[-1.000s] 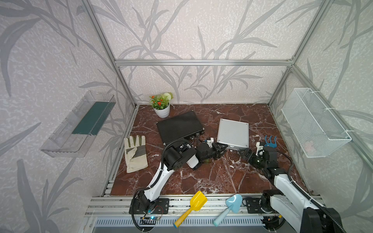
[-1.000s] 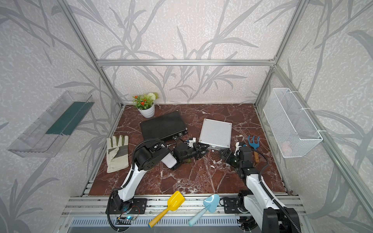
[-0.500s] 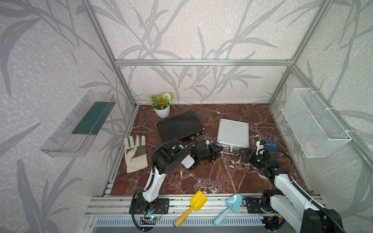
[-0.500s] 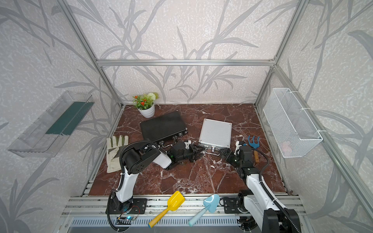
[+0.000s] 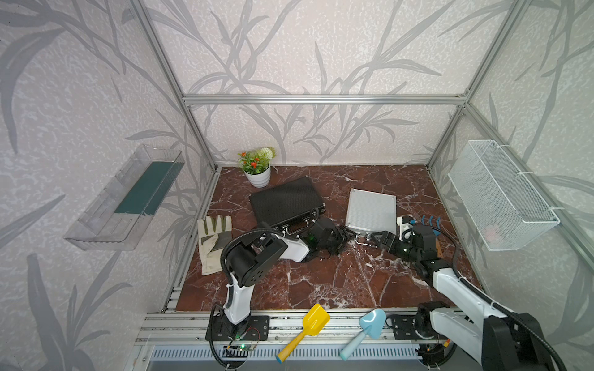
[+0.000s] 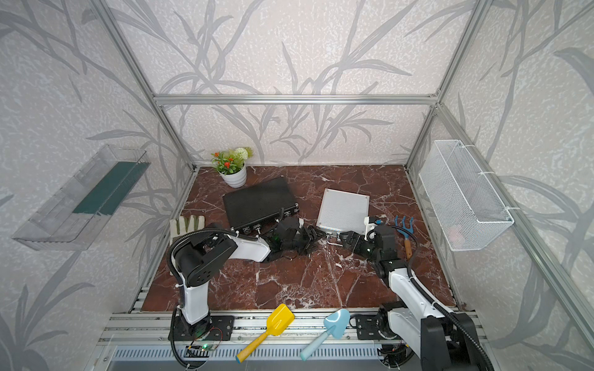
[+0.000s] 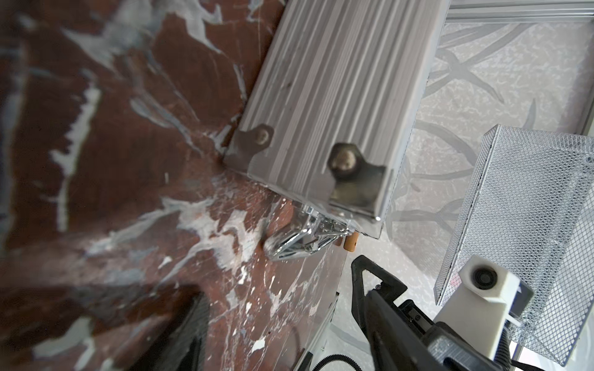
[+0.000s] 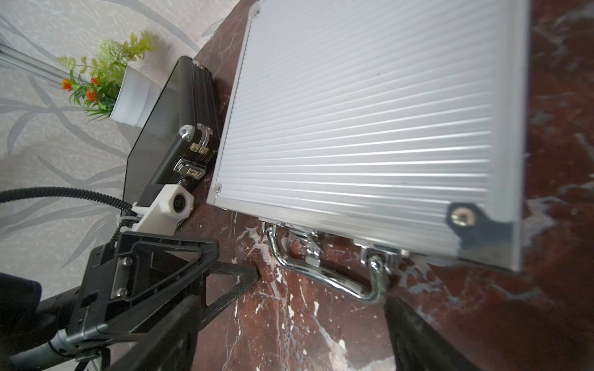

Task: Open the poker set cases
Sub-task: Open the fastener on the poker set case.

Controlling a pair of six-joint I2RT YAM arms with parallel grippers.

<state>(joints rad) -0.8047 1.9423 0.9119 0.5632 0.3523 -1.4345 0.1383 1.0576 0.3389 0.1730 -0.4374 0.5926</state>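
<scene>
Both poker set cases lie shut on the marble floor in both top views: the larger black case at the left and the silver case at the right. My left gripper is at the silver case's front left corner, jaws open and holding nothing. In the left wrist view the chrome handle juts from the case's front side, beyond that corner. My right gripper stands wide open just in front of the silver case's chrome handle, gripping nothing. Its fingers flank bare floor.
A potted plant stands behind the black case. A work glove lies at the left edge and a blue hand rake beside the right arm. A yellow shovel and a blue trowel rest on the front rail. A wire basket hangs on the right wall.
The left arm's elbow has swung left and down while its gripper stayed at the silver case's corner, and its jaws have spread wider. The right gripper has edged left toward the handle.
</scene>
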